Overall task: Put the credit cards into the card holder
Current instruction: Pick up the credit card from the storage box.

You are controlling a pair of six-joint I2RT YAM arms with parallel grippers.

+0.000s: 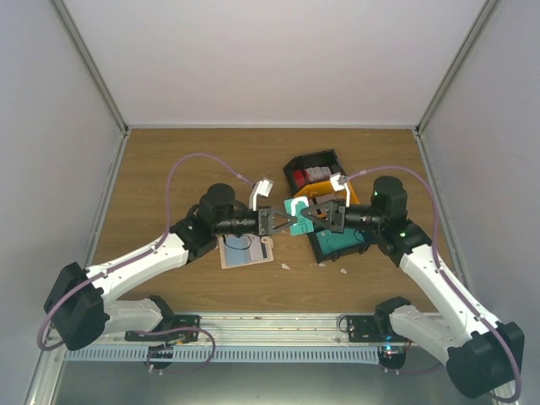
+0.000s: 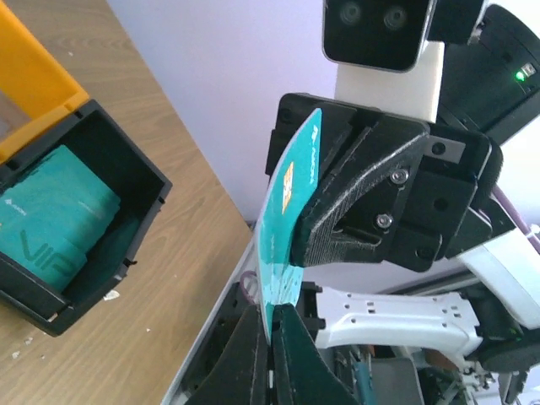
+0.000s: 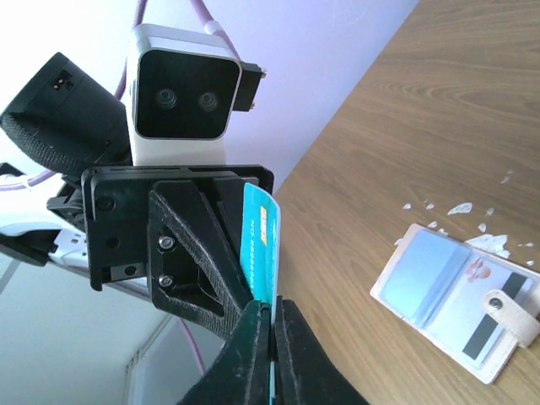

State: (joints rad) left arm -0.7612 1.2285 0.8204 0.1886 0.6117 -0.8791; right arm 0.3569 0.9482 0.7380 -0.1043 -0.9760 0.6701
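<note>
**A:** Why is the teal credit card [image 2: 291, 202] up in the air between your arms?

**B:** You have it pinched at both ends. Your left gripper [image 2: 270, 337] is clenched on one edge and your right gripper [image 3: 272, 333] is clamped on the opposite one. The card is held roughly flat above the bench [image 1: 169, 169]. I read it as a handover: the card holder [image 3: 460, 299] lies open at about 7 o'clock from the card, on the left arm's side.

**A:** And the other cards?

**B:** More teal cards [image 2: 51, 228] lie in the black bin [image 2: 139, 211], at roughly 4 o'clock from the meeting point.

**A:** What should you watch?

**B:** Let the right gripper go only once your left one holds firm, or the card may slip.
</note>
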